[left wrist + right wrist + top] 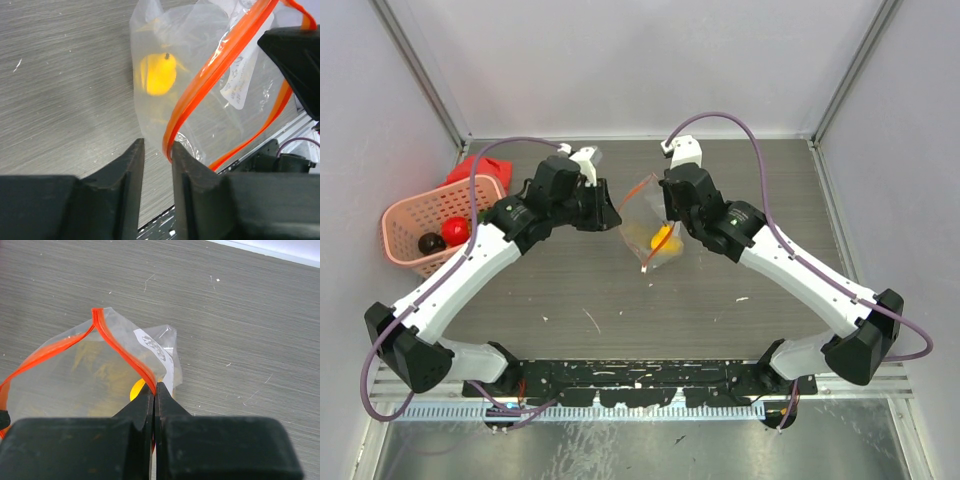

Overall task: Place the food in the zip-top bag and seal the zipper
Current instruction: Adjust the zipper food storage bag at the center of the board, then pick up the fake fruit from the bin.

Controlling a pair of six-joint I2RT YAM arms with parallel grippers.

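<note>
Most likely a regrasp along the mouth of the zip-top bag (638,210), judging by the two grips. Held up between the arms at centre of the top view; impossible to tell whether its bottom brushes the table (570,300). Anchored by the right pincer (154,390), pressed together on the zipper (122,352) at lower centre of the right wrist view. Not clamped on the other side: left pincer (154,150) spread a little, with the red-orange strip ending right at the mouth of the gap, against the inner face of the jaw on the right of that frame. Mouth gaping in a loop between the grips. Already inside the bag: one yellow-orange piece of food (157,75). Lying in the pink basket (400,212) at the left edge of the top view: a red piece (455,230) and a dark piece (430,242).

To do it well:
- Keep the right pinch firm as the anchor.
- Ease the left pincer forward until the strip sits deep between the pads, not at the tips, then close squarely across it.
- Avoid catching loose film alone, as it is thin and crinkly and likely to slip.
- Keep the strip taut between the grips, without tugging hard enough to drag it out of the right pinch.
- Keep the mouth from tipping downward, so as not to spill the fruit.
</note>
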